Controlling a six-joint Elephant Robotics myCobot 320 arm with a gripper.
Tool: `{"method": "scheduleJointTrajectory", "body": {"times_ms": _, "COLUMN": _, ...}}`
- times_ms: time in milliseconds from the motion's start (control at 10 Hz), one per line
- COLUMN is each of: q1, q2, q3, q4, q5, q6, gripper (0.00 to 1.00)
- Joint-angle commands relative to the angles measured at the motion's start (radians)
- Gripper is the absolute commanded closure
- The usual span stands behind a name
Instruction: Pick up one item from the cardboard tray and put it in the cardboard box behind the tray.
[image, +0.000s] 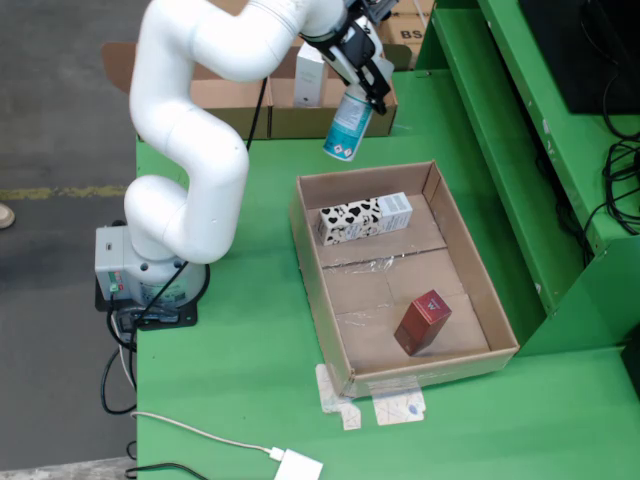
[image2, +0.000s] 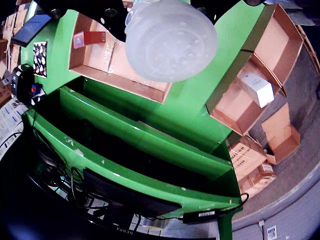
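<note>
Pincer (image: 372, 88) clamped on the spray can (image: 349, 124), hanging tilted over the green bench (image: 250, 330) between tray (image: 312, 262) and cardboard box (image: 290, 115) (one carton inside already); carry it fully past the near wall before releasing.

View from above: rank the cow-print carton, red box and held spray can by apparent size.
1. Cow-print carton, clearly longest.
2. Spray can and red box look alike; the can hangs nearer the camera, so I won't rank them.

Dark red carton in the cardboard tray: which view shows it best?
The view from above: the dark red carton lies whole and unobstructed in the cardboard tray. The view riding on the pincer shows it small at the edge, beside the held spray can.
</note>
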Motion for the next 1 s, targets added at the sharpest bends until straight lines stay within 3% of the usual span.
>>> {"method": "scheduleJointTrajectory", "body": {"times_ms": 0, "q1": 0.686, "q2": 0.59, "q3": -0.446, "q4": -0.246, "q5": -0.125, "q6": 0.209, "gripper": 1.0}}
{"method": "scheduleJointTrajectory", "body": {"times_ms": 100, "q1": 0.686, "q2": 0.59, "q3": -0.446, "q4": -0.246, "q5": -0.125, "q6": 0.209, "gripper": 1.0}}
{"method": "scheduleJointTrajectory", "body": {"times_ms": 300, "q1": 0.91, "q2": 0.542, "q3": -0.293, "q4": -0.448, "q5": -0.191, "q6": 0.367, "gripper": 1.0}}
{"method": "scheduleJointTrajectory", "body": {"times_ms": 500, "q1": 1.1, "q2": 0.408, "q3": 0.086, "q4": -0.748, "q5": -0.236, "q6": 0.508, "gripper": 1.0}}
{"method": "scheduleJointTrajectory", "body": {"times_ms": 600, "q1": 1.1, "q2": 0.408, "q3": 0.086, "q4": -0.748, "q5": -0.236, "q6": 0.508, "gripper": 1.0}}
{"method": "scheduleJointTrajectory", "body": {"times_ms": 700, "q1": 1.257, "q2": 0.438, "q3": 0.086, "q4": -0.801, "q5": -0.24, "q6": 0.609, "gripper": 1.0}}
{"method": "scheduleJointTrajectory", "body": {"times_ms": 800, "q1": 1.245, "q2": 0.412, "q3": 0.086, "q4": -0.797, "q5": -0.245, "q6": 0.599, "gripper": 1.0}}
{"method": "scheduleJointTrajectory", "body": {"times_ms": 900, "q1": 1.169, "q2": 0.344, "q3": 0.086, "q4": -0.73, "q5": -0.229, "q6": 0.517, "gripper": 1.0}}
